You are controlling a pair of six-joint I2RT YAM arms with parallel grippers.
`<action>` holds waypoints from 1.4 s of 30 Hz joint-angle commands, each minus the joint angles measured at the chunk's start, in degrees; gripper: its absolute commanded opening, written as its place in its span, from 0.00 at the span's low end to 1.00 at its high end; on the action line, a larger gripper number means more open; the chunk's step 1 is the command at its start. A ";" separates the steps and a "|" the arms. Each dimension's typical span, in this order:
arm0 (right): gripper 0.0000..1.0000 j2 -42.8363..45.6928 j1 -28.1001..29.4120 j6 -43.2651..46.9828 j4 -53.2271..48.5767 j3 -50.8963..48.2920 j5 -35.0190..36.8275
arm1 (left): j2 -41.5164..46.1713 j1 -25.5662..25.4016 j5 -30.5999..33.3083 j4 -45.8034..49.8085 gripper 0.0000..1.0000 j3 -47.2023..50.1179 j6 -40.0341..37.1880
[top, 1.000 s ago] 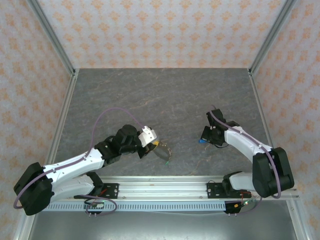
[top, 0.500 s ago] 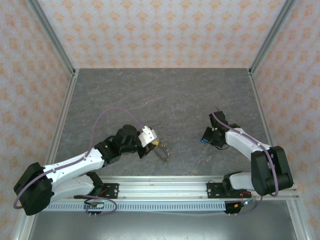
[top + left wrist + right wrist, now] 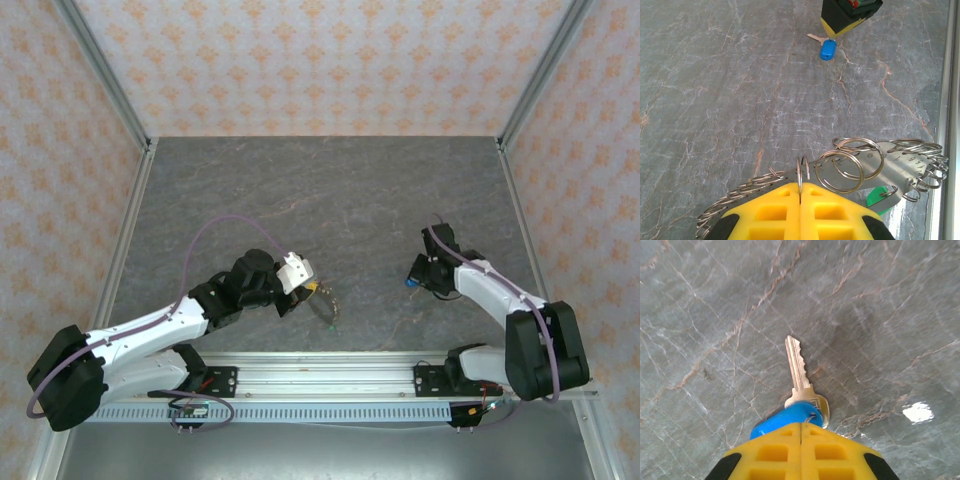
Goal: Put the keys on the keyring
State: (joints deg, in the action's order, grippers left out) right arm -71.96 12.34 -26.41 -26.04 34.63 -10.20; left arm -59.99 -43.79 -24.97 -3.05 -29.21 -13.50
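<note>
While the left pincer (image 3: 312,288) holds the keyring (image 3: 328,304) at the near middle of the grey marbled desk (image 3: 330,190) in the overhead view, the right pincer (image 3: 412,280) stands well apart to the right. Its tip is on the blue-tagged key (image 3: 407,284). Compared with one second ago, the right pincer has shifted slightly rightward with the key. The left arm holds the same pose, and the keyring now shows a thinner outline.

Left wrist view: the left pincer's yellow fingers (image 3: 765,210) are pressed together with no gap, clamped on the keyring (image 3: 895,172). The keyring is a curved grey metal band carrying many split rings (image 3: 840,170). Stamped characters run along the band but are too small to read. A green tag (image 3: 877,197) shows beneath the band toward its right end. Far ahead, the blue-tagged key (image 3: 827,49) sits low at the desk, directly under the yellow-and-black tip of the right pincer (image 3: 835,30).

Right wrist view: the right pincer (image 3: 801,426) is fully closed, its two yellow tips meeting in a seam. The blue tag (image 3: 782,421) lies just beyond them. The key's brass-coloured blade (image 3: 797,365) points straight away over the desk (image 3: 700,300). Whether the blade rests on the surface cannot be told.
</note>
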 commanded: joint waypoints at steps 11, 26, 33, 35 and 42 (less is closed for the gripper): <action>0.09 -0.80 -2.32 -0.66 -0.94 -2.11 4.04 | 1.32 -0.24 0.60 1.03 0.00 -0.58 0.43; 0.26 1.73 -2.49 0.57 0.52 -2.01 4.29 | 0.75 -0.24 0.54 0.96 0.00 -0.93 0.43; 0.27 -2.56 -2.68 0.70 2.91 -1.93 1.02 | 1.17 -0.24 0.62 1.29 0.00 -0.85 0.49; 0.26 -3.11 -2.67 0.67 3.43 -2.11 0.77 | 1.19 -0.20 0.66 1.34 0.00 -0.85 0.38; 0.18 -1.81 -2.67 1.47 2.79 -1.94 0.22 | 0.86 -0.22 0.59 1.22 0.00 -0.93 0.31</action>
State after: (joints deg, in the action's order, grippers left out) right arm -74.61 9.91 -25.56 -22.63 32.97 -10.37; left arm -59.99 -43.79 -24.97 -3.01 -29.21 -13.47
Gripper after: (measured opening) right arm 0.187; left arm 0.040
